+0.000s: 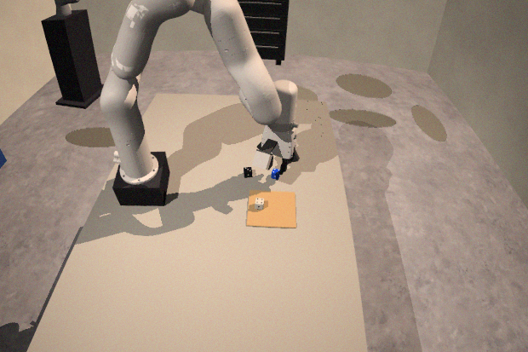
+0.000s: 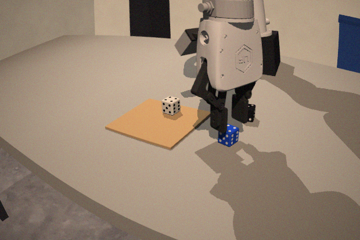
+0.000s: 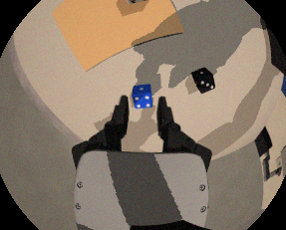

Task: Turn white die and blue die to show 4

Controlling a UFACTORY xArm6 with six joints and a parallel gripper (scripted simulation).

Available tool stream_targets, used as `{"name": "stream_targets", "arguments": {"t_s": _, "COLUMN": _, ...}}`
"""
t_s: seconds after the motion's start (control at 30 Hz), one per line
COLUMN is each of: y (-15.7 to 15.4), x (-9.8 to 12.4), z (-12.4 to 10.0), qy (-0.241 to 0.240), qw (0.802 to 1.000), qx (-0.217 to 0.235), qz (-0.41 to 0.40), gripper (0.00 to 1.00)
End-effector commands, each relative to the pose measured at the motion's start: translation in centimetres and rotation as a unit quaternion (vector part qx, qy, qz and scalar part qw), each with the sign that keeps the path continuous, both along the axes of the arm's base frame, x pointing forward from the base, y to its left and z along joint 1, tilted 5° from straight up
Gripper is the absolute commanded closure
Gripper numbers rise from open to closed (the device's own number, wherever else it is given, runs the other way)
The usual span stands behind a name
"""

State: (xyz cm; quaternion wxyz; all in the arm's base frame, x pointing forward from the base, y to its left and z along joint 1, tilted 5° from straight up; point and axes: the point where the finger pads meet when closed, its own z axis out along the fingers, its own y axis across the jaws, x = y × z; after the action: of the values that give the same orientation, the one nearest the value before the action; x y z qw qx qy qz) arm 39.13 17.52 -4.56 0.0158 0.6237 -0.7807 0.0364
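The blue die (image 2: pixel 229 135) lies flat on the table, off the mat, near the mat's corner. My gripper (image 2: pixel 229 122) hangs just above it with its fingers partly open and nothing between them. In the wrist view the blue die (image 3: pixel 143 97) lies just beyond the fingertips of the gripper (image 3: pixel 142 110), in line with the gap. The white die (image 2: pixel 171 105) sits flat on the orange mat (image 2: pixel 158 122) near its far edge. The black die (image 2: pixel 251 112) lies on the table behind the gripper, partly hidden by a finger.
The arm's base (image 1: pixel 140 183) stands on the table to the left of the dice. A black pedestal (image 2: pixel 149 10) and a blue box (image 2: pixel 348 43) stand beyond the table. The black die (image 3: pixel 202 81) lies a few die-widths to the left of the blue die in the top view.
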Motion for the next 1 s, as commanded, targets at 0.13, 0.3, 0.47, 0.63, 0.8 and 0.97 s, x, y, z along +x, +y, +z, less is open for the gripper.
{"name": "stream_targets", "arguments": {"t_s": 0.13, "y": 0.0, "x": 0.1, "z": -0.2, "qy": -0.002, "qw": 1.0, "qx": 0.001, "qz": 0.0, "gripper": 0.58}}
{"name": "stream_targets", "arguments": {"t_s": 0.3, "y": 0.0, "x": 0.2, "z": -1.0, "qy": -0.002, "qw": 1.0, "qx": 0.001, "qz": 0.0, "gripper": 0.58}}
{"name": "stream_targets", "arguments": {"t_s": 0.47, "y": -0.1, "x": 0.2, "z": -1.7, "qy": -0.002, "qw": 1.0, "qx": 0.001, "qz": 0.0, "gripper": 0.58}}
{"name": "stream_targets", "arguments": {"t_s": 0.63, "y": -0.1, "x": 0.2, "z": -2.3, "qy": -0.002, "qw": 1.0, "qx": 0.001, "qz": 0.0, "gripper": 0.58}}
{"name": "stream_targets", "arguments": {"t_s": 0.8, "y": -0.1, "x": 0.2, "z": -2.7, "qy": -0.002, "qw": 1.0, "qx": 0.001, "qz": 0.0, "gripper": 0.58}}
{"name": "stream_targets", "arguments": {"t_s": 0.97, "y": -0.1, "x": 0.2, "z": -2.8, "qy": -0.002, "qw": 1.0, "qx": 0.001, "qz": 0.0, "gripper": 0.58}}
